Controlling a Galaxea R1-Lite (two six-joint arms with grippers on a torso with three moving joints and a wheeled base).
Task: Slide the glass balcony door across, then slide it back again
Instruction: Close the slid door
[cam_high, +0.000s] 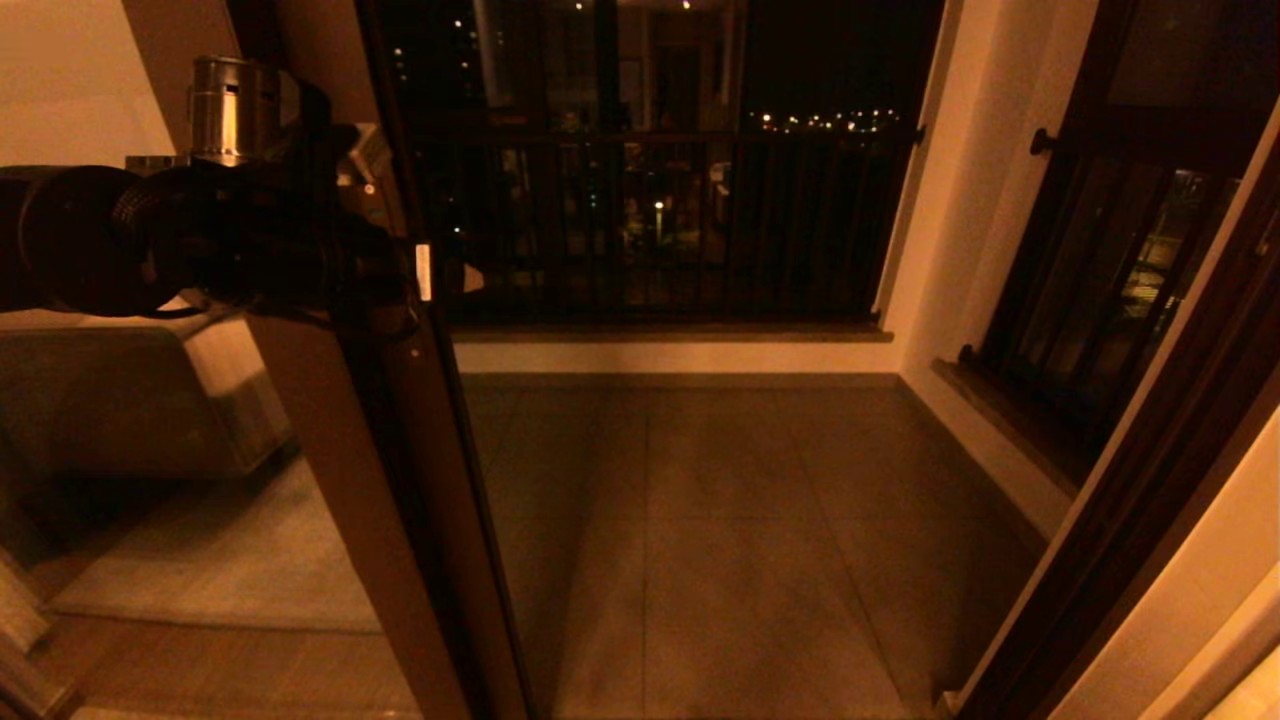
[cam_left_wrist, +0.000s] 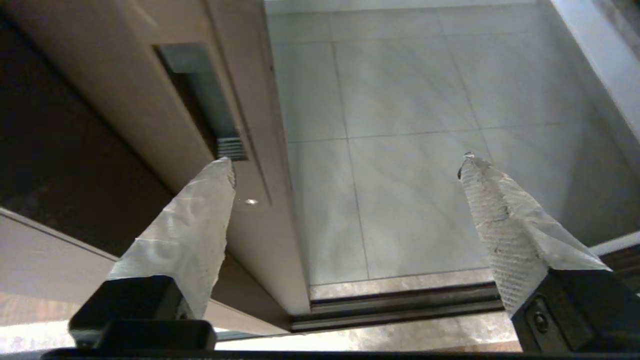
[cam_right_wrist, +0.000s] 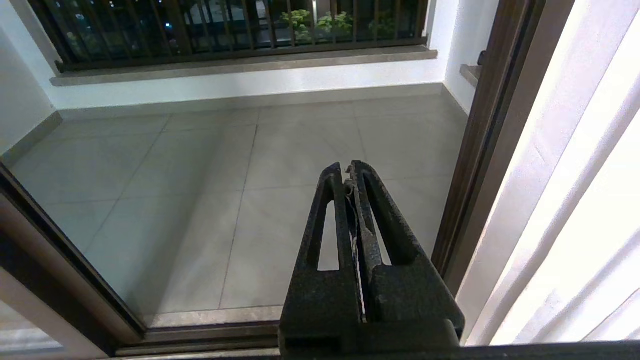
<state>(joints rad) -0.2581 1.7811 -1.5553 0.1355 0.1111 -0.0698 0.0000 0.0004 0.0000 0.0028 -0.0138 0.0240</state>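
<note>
Nearest the head camera, the left arm fills the 9 to 10 o'clock region, its left gripper (cam_high: 440, 275) reaching the edge of the glass balcony door (cam_high: 400, 480), whose brown stile runs from about 11 o'clock down to 6 o'clock with the doorway beyond it standing open onto the tiled balcony floor (cam_high: 720, 520). In the left wrist view the claw is released, fingers spread wide: one taped fingertip (cam_left_wrist: 220, 172) sits at the stile face just below the recessed handle slot (cam_left_wrist: 200, 95), apparently touching or nearly so, while the other fingertip (cam_left_wrist: 472, 170) hangs out over the tiles, well apart from the door. Nothing is grasped. The right gripper (cam_right_wrist: 348, 172) is parked, its fingers pressed together and empty, pointing over the balcony floor near the door jamb (cam_right_wrist: 480, 150) at 3 o'clock. The likely trouble is the near fingertip missing the slot: it lies below the recess, so a sideways push could skid along the smooth stile and lose the door, or scrape the finish. A pull with the tip only shallowly hooked might slip out mid-travel. Pressing at an angle could also bind the panel in the floor track (cam_left_wrist: 400, 305) and stall the slide.
</note>
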